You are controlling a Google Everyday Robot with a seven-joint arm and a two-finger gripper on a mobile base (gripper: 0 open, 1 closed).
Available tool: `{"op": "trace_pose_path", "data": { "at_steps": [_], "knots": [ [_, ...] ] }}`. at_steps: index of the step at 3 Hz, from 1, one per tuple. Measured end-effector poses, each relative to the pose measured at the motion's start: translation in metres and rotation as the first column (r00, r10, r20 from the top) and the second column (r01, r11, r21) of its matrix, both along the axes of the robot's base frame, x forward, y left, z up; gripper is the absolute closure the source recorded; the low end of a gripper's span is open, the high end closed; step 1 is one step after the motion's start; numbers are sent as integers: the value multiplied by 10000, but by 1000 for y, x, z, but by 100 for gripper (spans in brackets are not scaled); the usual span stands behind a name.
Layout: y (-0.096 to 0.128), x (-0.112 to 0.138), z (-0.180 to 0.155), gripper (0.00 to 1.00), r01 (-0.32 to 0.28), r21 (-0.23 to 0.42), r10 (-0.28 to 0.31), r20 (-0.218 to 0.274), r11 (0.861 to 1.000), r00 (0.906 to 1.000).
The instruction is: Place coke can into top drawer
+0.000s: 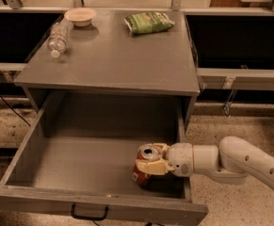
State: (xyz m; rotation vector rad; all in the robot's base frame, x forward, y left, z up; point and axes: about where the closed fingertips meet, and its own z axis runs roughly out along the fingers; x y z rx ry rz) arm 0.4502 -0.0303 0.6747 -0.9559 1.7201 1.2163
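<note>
Gripper (154, 158) reaches in from the right, jaws pinching the coke can (141, 174) at the near-right corner of the open top drawer (80, 164). Can looks slightly tilted (floor contact unclear). Likely best: lower until the base seats flat, then release and back out along the right side without nudging it.

A white robot arm (240, 160) reaches into the open top drawer (56, 200), its gripper (151, 160) clasped around a slightly tilted coke can (141, 175) near the drawer's front right corner. On the cabinet top (117, 60) above lie a plastic bottle (58, 35), a bowl (80, 16) and a green bag (148, 22).
</note>
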Motion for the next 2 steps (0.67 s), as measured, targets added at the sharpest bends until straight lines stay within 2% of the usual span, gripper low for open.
{"op": "trace_pose_path", "data": {
  "at_steps": [1,2],
  "knots": [
    [-5,-11,5,100,176,7,-177,606,9998,9980],
    [-5,-11,5,100,176,7,-177,605,9998,9980]
  ]
}}
